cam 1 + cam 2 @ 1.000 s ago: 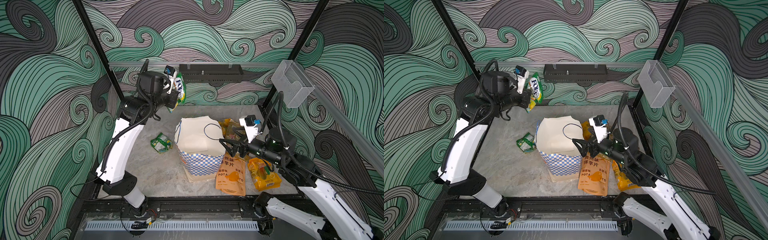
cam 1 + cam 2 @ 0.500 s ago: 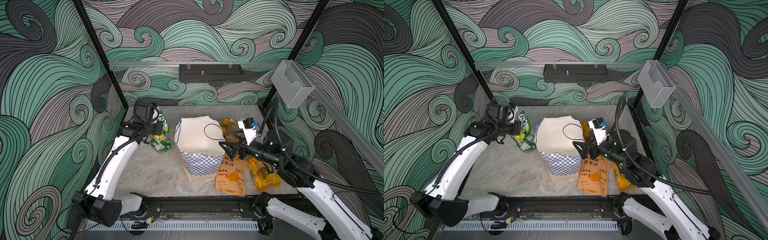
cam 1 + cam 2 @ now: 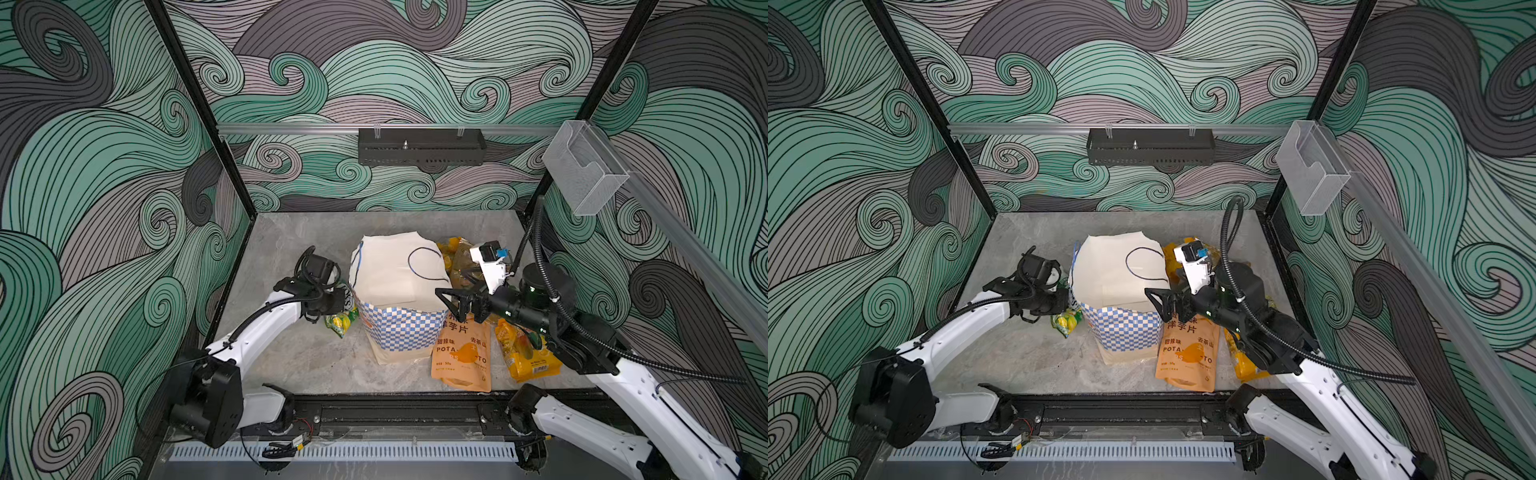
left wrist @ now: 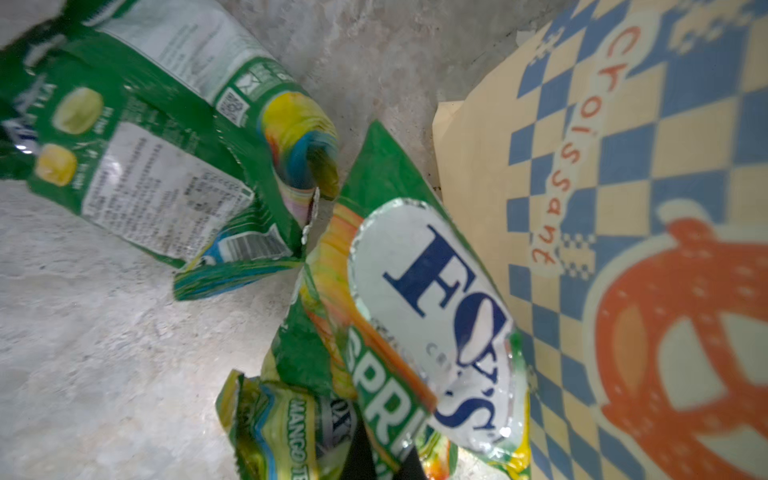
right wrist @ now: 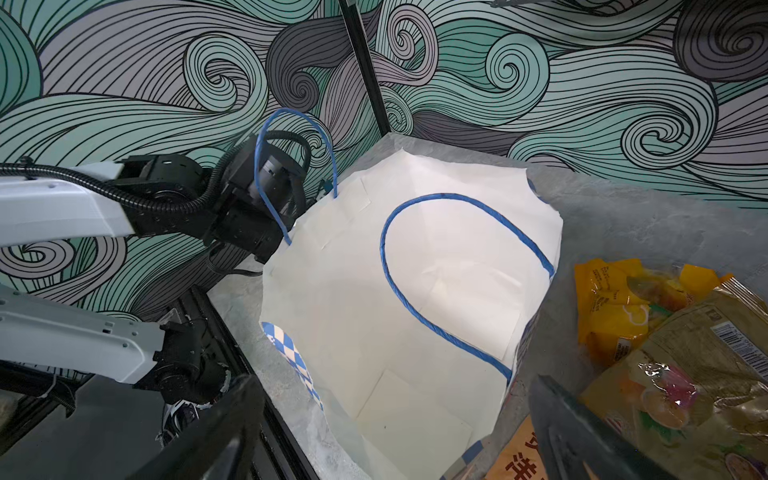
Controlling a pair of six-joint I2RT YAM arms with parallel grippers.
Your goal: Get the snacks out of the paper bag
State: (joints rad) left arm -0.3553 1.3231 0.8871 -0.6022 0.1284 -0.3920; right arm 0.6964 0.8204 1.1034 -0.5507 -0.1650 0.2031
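The paper bag [image 3: 395, 274] [image 5: 436, 291] stands upright mid-table, and its white inside and checked outside show. My left gripper [image 3: 347, 301] [image 4: 384, 453] is low against the bag's left side, shut on a green-yellow packet [image 4: 436, 299]. One more green-yellow packet lies on the table beside it. My right gripper [image 3: 455, 286] [image 5: 395, 415] hangs open over the bag's right rim, holding nothing. Right of the bag lie the orange POTATO pouch [image 3: 461, 353], a yellow-orange fruit-print packet [image 3: 523, 349] and a golden-brown packet [image 5: 706, 353].
A black rack [image 3: 422, 146] hangs on the back wall. A grey mesh box [image 3: 584, 166] is fixed to the right post. Patterned walls close in three sides, and a black rail [image 3: 399, 411] runs along the table's front edge.
My left arm has come down from high at the back wall, bringing the green-yellow packet to the table by the bag's left side. The right arm has barely moved.
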